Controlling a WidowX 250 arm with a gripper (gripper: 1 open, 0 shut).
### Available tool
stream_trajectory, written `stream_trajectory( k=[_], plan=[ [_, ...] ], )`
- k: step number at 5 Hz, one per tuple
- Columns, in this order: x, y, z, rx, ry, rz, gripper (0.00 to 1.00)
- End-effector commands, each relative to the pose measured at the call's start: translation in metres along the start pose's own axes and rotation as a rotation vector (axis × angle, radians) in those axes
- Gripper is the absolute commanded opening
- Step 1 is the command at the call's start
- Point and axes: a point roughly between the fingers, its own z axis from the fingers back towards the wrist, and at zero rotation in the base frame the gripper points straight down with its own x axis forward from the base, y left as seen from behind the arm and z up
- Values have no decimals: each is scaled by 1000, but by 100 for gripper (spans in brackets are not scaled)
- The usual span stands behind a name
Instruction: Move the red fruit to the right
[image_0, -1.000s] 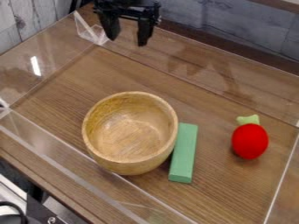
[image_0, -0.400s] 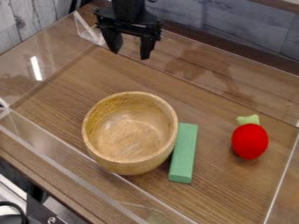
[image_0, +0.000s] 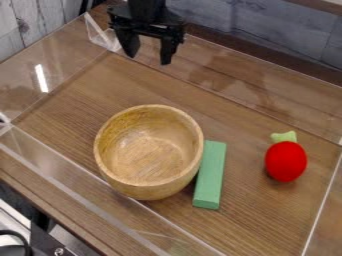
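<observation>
The red fruit (image_0: 285, 159) is a small rounded red toy with a green leafy stem; it rests on the wooden table near the right wall of the clear enclosure. My gripper (image_0: 146, 53) hangs at the back left, far from the fruit. Its two black fingers point down, spread apart, with nothing between them.
A wooden bowl (image_0: 148, 151) stands at the centre left. A flat green rectangular block (image_0: 211, 174) lies just right of it, between bowl and fruit. Clear plastic walls (image_0: 54, 85) surround the table surface.
The gripper has shifted slightly down and toward the front from its spot a second ago. The fruit, bowl and block have not moved.
</observation>
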Motion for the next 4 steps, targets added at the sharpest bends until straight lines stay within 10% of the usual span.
stream_trajectory(
  k=[1, 4],
  plan=[
    [23, -2, 27, 32, -91, 98, 100],
    [12, -7, 0, 42, -92, 90, 100]
  ],
)
